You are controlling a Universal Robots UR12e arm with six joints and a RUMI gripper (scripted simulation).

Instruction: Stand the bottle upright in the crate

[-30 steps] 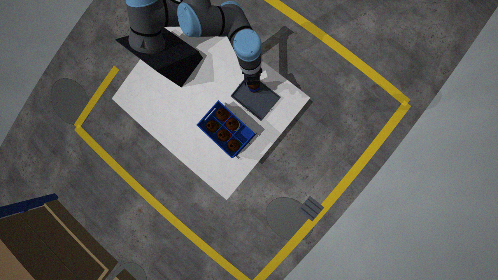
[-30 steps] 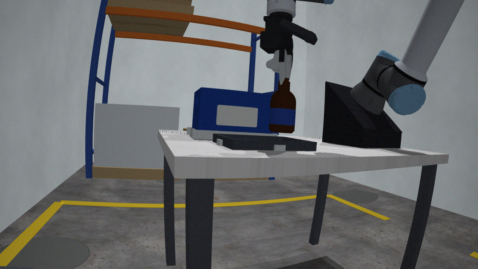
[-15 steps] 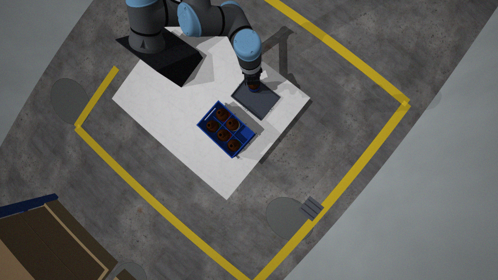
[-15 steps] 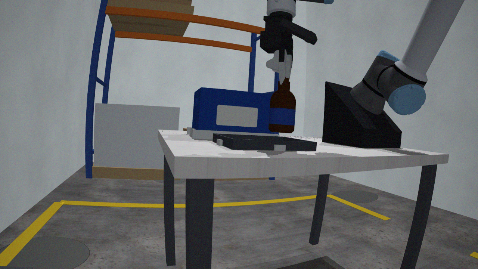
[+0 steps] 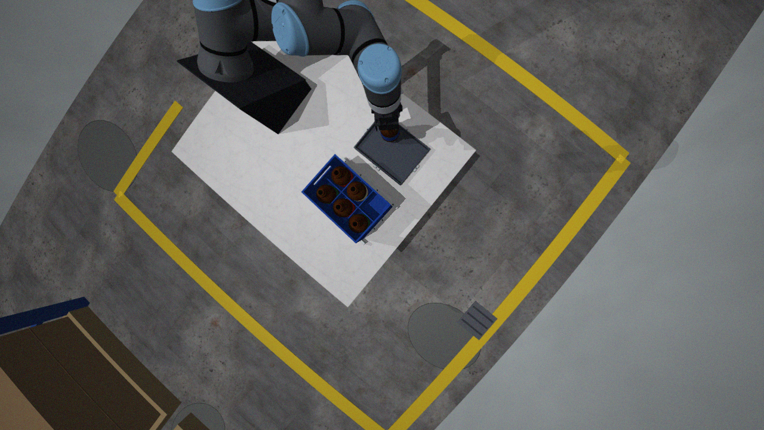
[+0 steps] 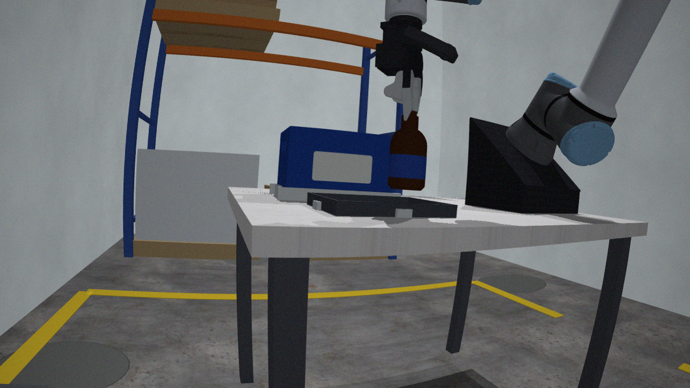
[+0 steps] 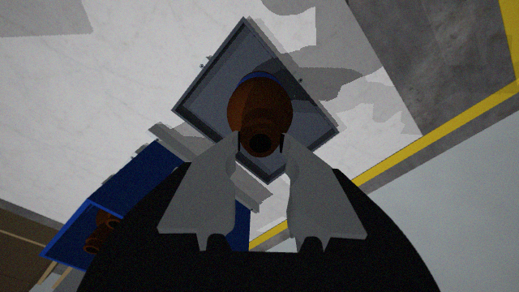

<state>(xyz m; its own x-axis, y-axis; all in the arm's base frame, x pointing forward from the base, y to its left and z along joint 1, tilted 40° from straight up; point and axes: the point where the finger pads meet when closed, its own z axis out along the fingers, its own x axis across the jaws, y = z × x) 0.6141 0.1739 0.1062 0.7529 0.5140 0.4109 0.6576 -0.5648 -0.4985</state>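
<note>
Grey tapered fingers of the black two-jaw gripper [image 7: 259, 139] are clamping the neck of the brown glass bottle with a blue label band [image 6: 407, 154], one finger on either side of its dark mouth in the wrist view. Seen from the exterior view, the bottle is hanging upright with its base clear above the shallow dark-grey rectangular tray [image 6: 381, 205], which is resting on the white table top [image 6: 434, 231]. Beside the tray, the blue plastic six-compartment crate [image 5: 348, 198] is holding five similar brown bottles [image 5: 341, 175], leaving one cell [image 5: 378, 202] free at the corner nearest the tray. By the look of it, the transfer step is in hand: lifted and righted, the bottle is not yet over the crate. Next, the move calls for carrying it sideways above the crate wall, centring it over the free cell, and lowering it straight so that neither neighbouring bottles nor the loose crate are being pushed.
</note>
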